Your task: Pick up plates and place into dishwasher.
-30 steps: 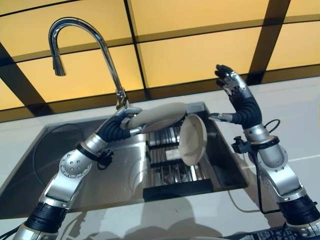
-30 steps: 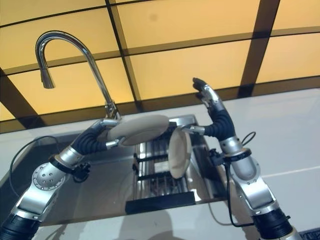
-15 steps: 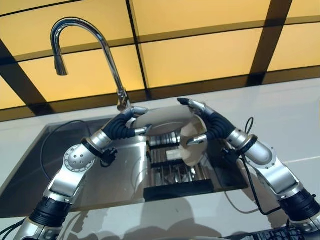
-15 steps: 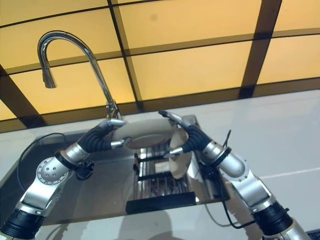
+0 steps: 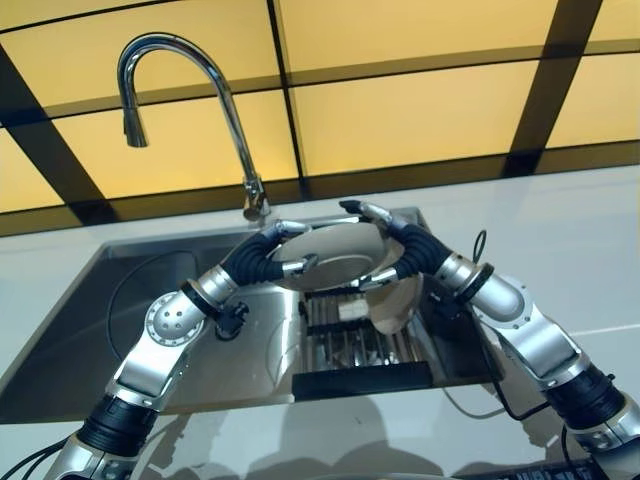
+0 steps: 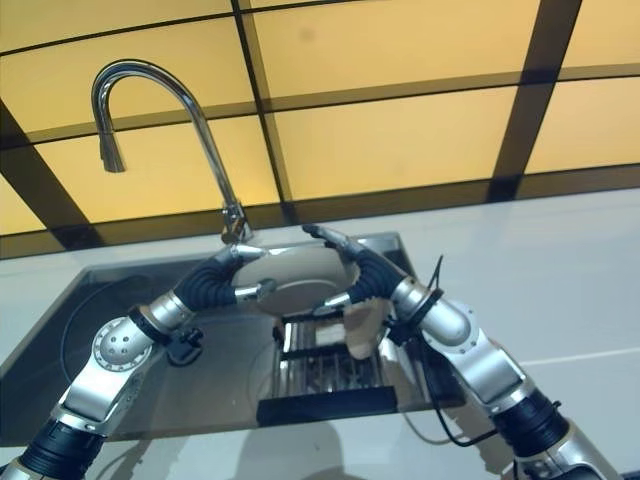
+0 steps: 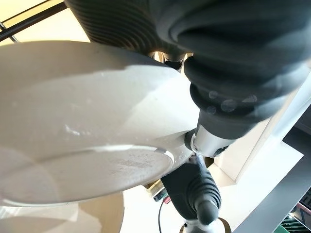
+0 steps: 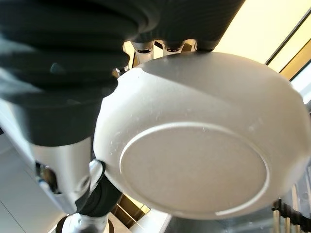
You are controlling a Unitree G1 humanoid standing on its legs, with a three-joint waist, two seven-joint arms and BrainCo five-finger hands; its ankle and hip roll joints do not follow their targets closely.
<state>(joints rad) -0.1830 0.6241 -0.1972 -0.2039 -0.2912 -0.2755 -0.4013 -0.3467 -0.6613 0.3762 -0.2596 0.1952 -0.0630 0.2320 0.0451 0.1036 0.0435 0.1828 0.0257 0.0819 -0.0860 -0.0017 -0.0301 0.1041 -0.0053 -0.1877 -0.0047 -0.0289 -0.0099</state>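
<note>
Two hands framed one cream plate (image 5: pixel 335 255) above the sink (image 5: pixel 150 330), where a second earlier the left hand alone had carried it. Nearest the camera lay the pale surface (image 5: pixel 330 440), with the dark rack (image 5: pixel 355 350) sunk into the sink just behind its front edge. A second plate (image 5: pixel 395 300) stood on edge in that rack, in the same place as before, now partly hidden behind the right forearm. Above the rack, the held plate hung tilted, its underside and foot ring facing down toward the wrist cameras. The left hand (image 5: pixel 285 255) pinched its left rim, fingers over the top edge and thumb beneath. The right hand (image 5: pixel 385 245), which one second ago had been raised with spread fingers well apart from the plate, had swung in and down; its fingers were still open around the right rim, not yet closed on it. The plate had also shifted slightly toward the right arm since the first frame. Farther back, the curved faucet (image 5: pixel 215 90) rose behind the sink, in front of the yellow panelled wall (image 5: pixel 400 110).
</note>
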